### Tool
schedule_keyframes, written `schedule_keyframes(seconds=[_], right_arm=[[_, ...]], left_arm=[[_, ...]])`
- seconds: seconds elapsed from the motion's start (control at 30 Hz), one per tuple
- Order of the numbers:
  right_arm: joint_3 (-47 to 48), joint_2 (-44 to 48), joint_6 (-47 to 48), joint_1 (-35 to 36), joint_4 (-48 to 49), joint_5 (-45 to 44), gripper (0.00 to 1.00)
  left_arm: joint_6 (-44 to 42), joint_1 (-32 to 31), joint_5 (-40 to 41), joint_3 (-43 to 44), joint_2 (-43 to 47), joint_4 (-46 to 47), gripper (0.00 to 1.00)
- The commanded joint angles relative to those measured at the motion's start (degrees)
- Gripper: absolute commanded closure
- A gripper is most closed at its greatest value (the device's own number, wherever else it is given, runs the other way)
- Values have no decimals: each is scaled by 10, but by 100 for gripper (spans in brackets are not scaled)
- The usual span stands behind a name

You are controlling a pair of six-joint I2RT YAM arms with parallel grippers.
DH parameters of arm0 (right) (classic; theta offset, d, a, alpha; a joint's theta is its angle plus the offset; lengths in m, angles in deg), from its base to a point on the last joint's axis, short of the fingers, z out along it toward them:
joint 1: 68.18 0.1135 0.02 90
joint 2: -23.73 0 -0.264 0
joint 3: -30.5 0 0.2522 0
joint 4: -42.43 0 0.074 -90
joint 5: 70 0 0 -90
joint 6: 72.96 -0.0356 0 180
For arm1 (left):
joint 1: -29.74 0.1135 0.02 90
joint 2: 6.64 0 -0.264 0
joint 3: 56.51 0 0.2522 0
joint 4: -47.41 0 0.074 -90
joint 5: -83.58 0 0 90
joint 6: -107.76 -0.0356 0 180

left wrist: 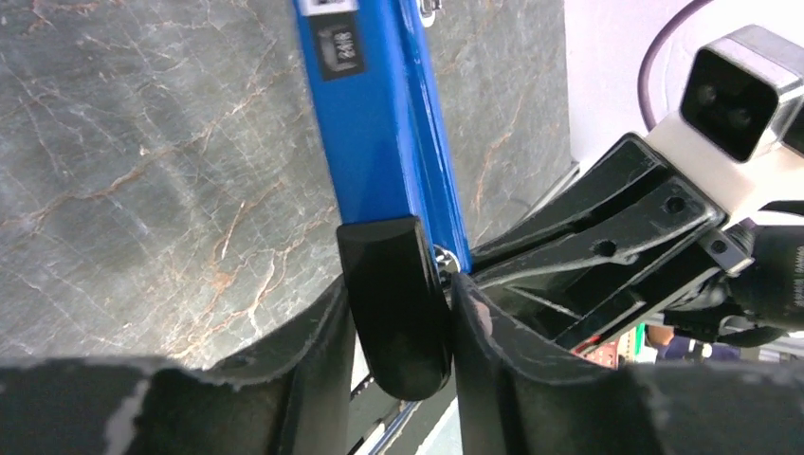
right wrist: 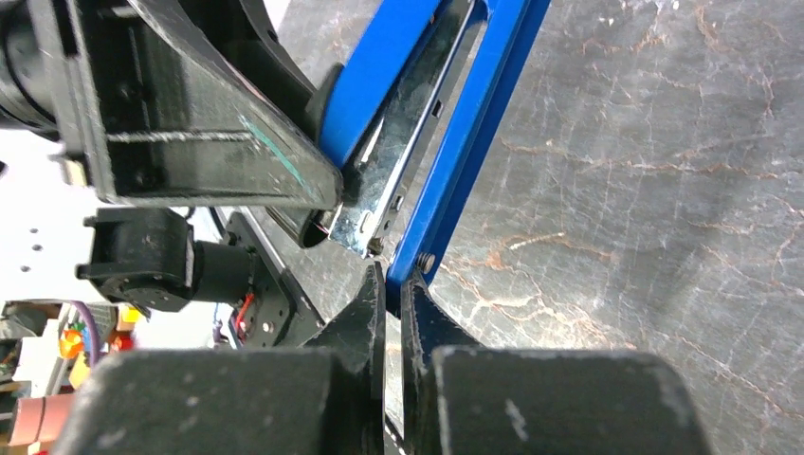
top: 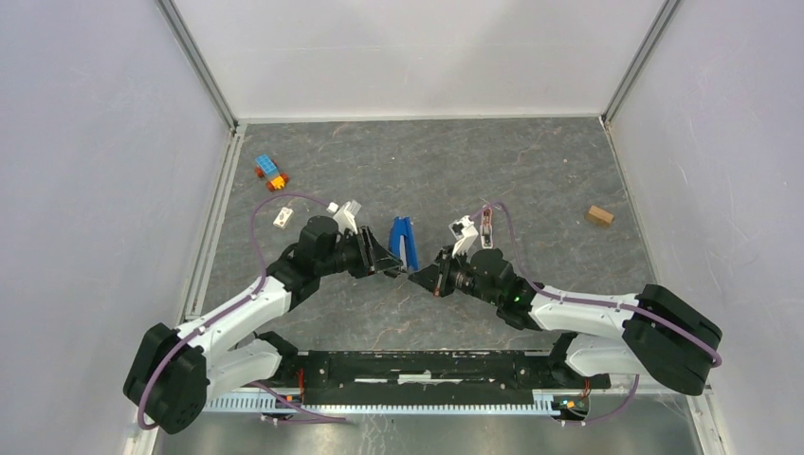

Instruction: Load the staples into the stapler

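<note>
The blue stapler (top: 403, 242) is held up above the middle of the table, hinged open into a narrow V. In the left wrist view its blue body (left wrist: 379, 114) runs up the frame, and my left gripper (left wrist: 398, 289) has a finger on each side of its black end (left wrist: 393, 360), pressing on it. In the right wrist view the stapler (right wrist: 474, 123) shows its bare metal channel between the two blue arms. My right gripper (right wrist: 392, 280) is shut on the tip of one blue arm, by a small metal pin. The two grippers (top: 398, 270) (top: 419, 277) meet at the stapler's near end. The staples show in no view.
Blue, orange and red toy bricks (top: 271, 172) sit at the back left. A small white piece (top: 283, 217) lies left of my left arm. A brown block (top: 598, 215) rests at the right. The black mounting rail (top: 427, 365) runs along the near edge.
</note>
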Motion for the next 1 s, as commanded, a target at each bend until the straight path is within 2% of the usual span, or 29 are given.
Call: schedule_keyframes(seconds=[0.0,0.1,0.13,0.17,0.33,0.47,0.57,0.7,0.83,0.97], right_arm=[[-13,15,37,-1,89,13,100],[-44,18,59,-1,93,28,100],[-54,22,67,-1,86,26,100],[-64,25,79,-2,76,22,100],[-102,31,118,-15,65,15,99],[-89,16,145,-16,57,26,95],[-84,-2,191,-20,66,28,100],[-85,-35,257,-31,84,57,100],[-99,-75,296,-31,117,121,100],[-121,-92,295,-30,129,140,100]], left_arm=[[-9,-2,9,37,20,-14,66],[-41,-2,20,74,33,-85,85],[-52,-2,25,85,37,-114,96],[-65,-2,30,98,39,-145,98],[-125,-2,43,143,41,-234,98],[-186,-2,62,196,11,-322,98],[-244,-2,68,253,-23,-394,98],[-336,4,116,330,-58,-475,98],[-378,56,112,396,-87,-495,98],[-398,116,36,448,-120,-484,98]])
